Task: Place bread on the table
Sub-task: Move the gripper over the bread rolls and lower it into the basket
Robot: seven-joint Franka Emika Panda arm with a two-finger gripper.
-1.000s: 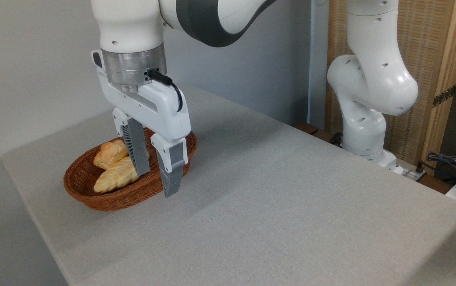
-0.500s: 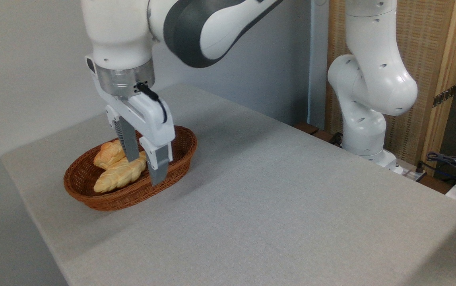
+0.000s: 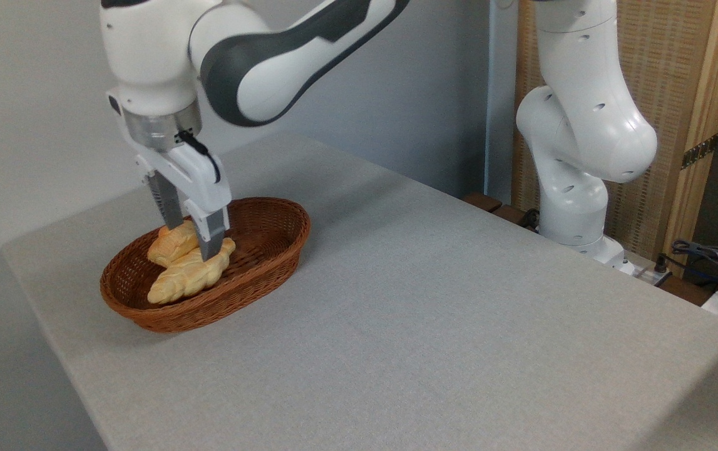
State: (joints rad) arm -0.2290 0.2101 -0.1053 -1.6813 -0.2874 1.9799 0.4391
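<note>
Nowhere is any writing legible. One basket (image 3: pixel 258 263) on the table (image 3: pixel 427 313) holds two pieces: the bread (image 3: pixel 173 242) and a paler loaf (image 3: pixel 189 275). One gripper (image 3: pixel 193 241) comes down over the basket, fingers spread, still above the bread.

- Table (image 3: pixel 434 326): broad bare grey surface right of and in front of the wicker basket (image 3: pixel 271 250); open for passage.
- Basket sits near the table's left edge; its raised rim rings the contents.
- Bread (image 3: pixel 171 243) and braided loaf (image 3: pixel 186 279) lie touching in the basket's left half; right half bare.
- Gripper (image 3: pixel 191 241) fingers hover over the basket, spread, just above the bread.
- Arm base (image 3: pixel 574 213) blocks the far right edge.
</note>
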